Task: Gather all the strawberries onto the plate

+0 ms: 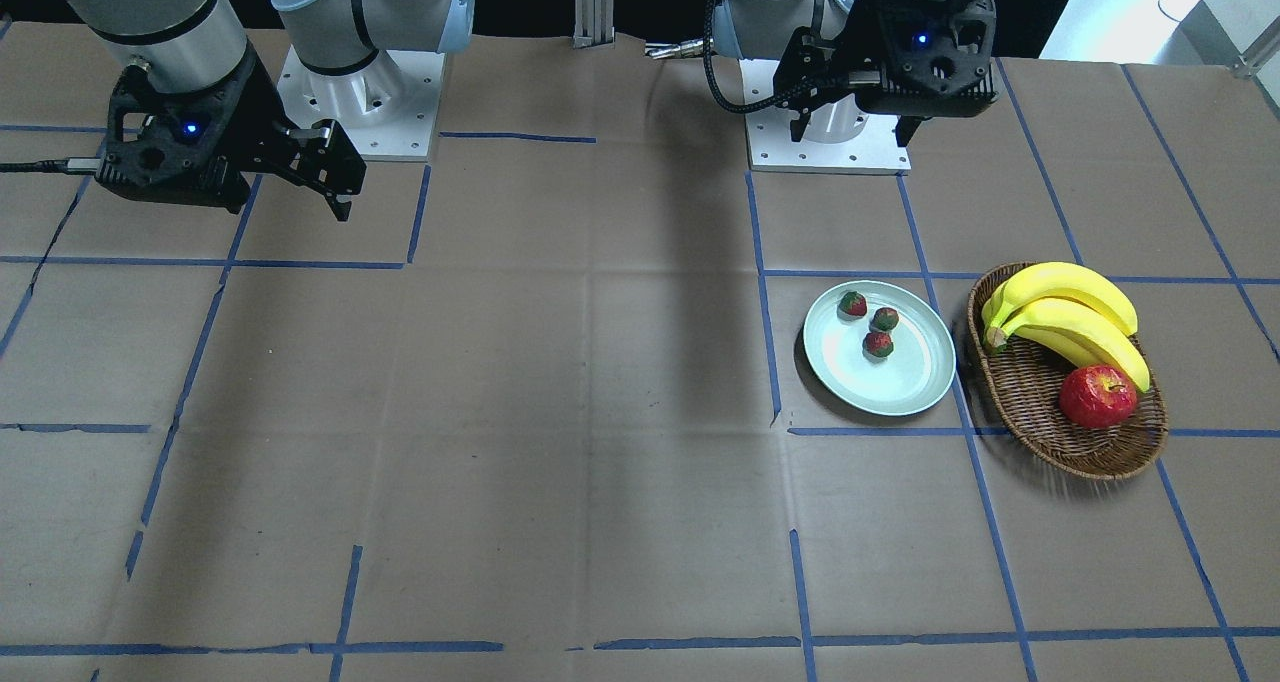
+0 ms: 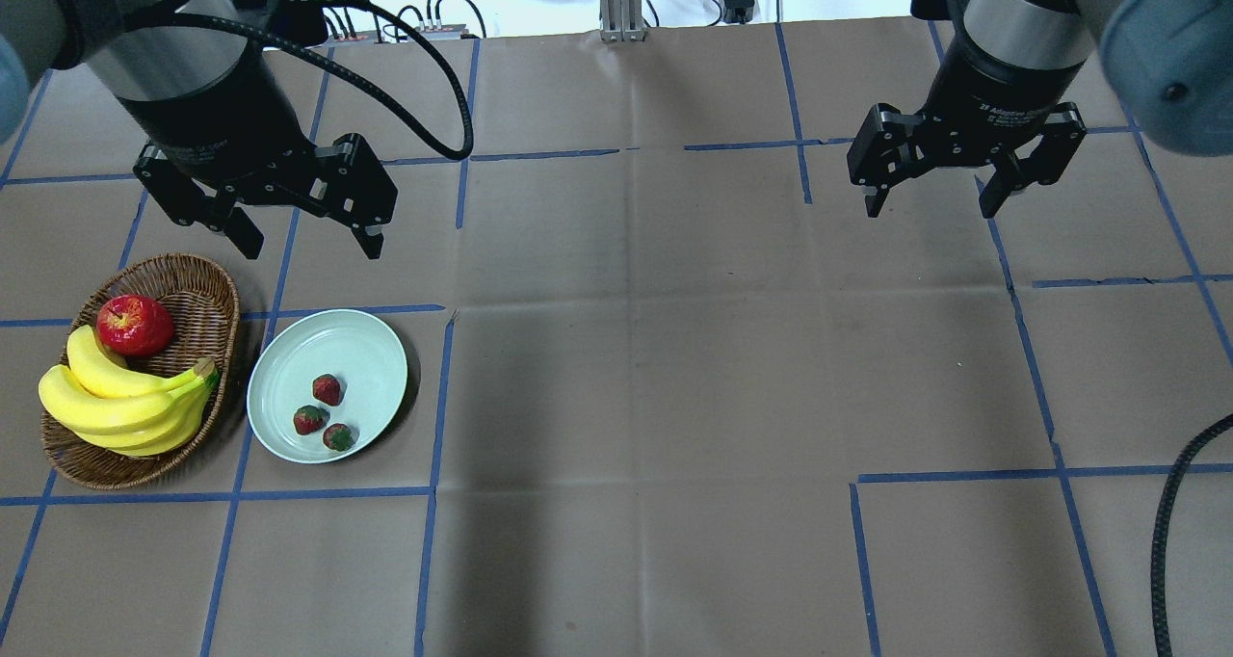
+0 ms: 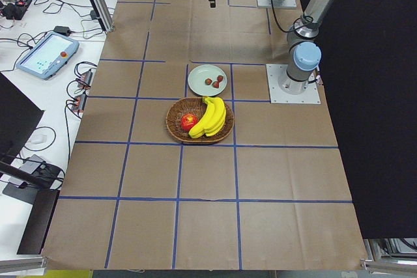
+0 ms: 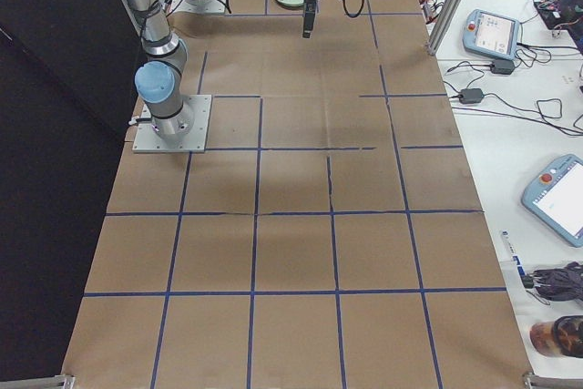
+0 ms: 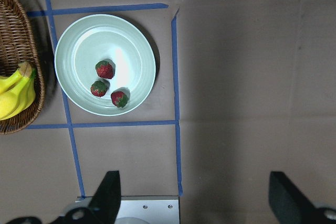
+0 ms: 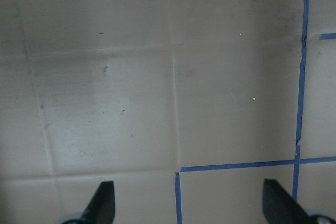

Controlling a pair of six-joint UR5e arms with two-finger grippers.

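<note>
Three small red strawberries (image 2: 326,388) (image 2: 308,419) (image 2: 338,436) lie on the pale mint-green plate (image 2: 366,349) at the left of the overhead view. They also show on the plate (image 5: 79,40) in the left wrist view (image 5: 104,69) and in the front view (image 1: 878,343). My left gripper (image 2: 310,236) is open and empty, raised above the table just beyond the plate. My right gripper (image 2: 932,195) is open and empty, raised over bare table far to the right.
An oval brown wicker basket (image 2: 207,281) stands left of the plate and holds a red apple (image 2: 135,325) and a bunch of bananas (image 2: 120,402). Brown paper with blue tape lines covers the table. The arm base plates (image 1: 360,92) stand at the robot's side.
</note>
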